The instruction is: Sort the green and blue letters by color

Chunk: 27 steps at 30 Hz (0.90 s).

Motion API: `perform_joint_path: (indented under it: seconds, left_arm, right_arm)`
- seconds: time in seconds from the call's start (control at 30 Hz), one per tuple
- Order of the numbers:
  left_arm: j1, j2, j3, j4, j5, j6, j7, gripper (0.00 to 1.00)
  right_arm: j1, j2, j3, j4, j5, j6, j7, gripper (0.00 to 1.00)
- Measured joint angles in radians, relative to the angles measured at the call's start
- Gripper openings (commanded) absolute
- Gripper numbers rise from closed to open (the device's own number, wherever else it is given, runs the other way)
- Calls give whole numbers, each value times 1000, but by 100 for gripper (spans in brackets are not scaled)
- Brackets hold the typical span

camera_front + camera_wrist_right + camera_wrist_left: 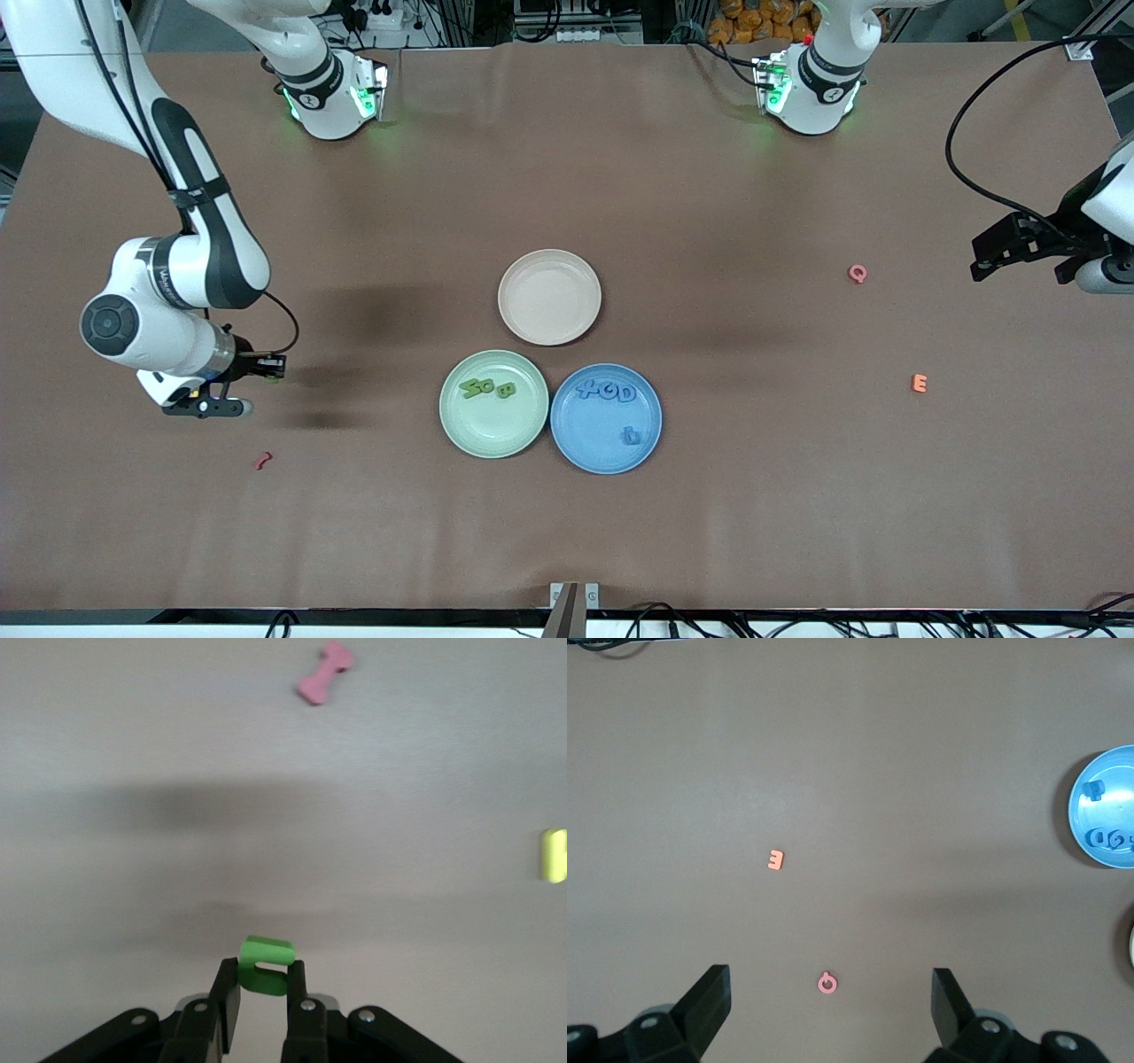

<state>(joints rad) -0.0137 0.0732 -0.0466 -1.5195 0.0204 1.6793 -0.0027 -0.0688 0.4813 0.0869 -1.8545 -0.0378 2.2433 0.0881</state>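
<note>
- Green letter [266, 964] at the left of the front view: it sits pinched between the closed fingers of the right hand [266, 365], poking out past the fingertips, held up over bare table [709, 195] toward the right arm's end.
- Lower in the frame than that hand, a small dark red letter [262, 460] lies on the table; the right wrist view also catches a yellow piece [555, 855] at its edge.
- At the centre, three plates cluster together: a beige plate [549, 296] uppermost, and below it a green plate [493, 403] and a blue plate [606, 418] touching side by side.
- The green plate carries three green letters [487, 388] in a row.
- The blue plate carries three blue letters [606, 391] in a row near its upper rim, plus one more blue letter [631, 435] lower down, apart from them.
- Further right, a pink Q [858, 273] lies above an orange E [920, 383], both well apart from the plates.
- At the right edge, the left hand [831, 992] waits with its fingers spread wide and nothing between them, over the pink Q.
</note>
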Motion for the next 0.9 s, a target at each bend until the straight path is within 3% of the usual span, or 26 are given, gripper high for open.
perform_joint_path:
  seconds: [0.3,0.9]
  left_arm:
    - [0,0,0,0,0,3,1,100]
    - [-6,-2,-7,5,0,-16,1,100]
  right_arm:
    - [28,-3,87,78,0,-78,216,0]
    - [247,55,99,214,5,-82,667,0]
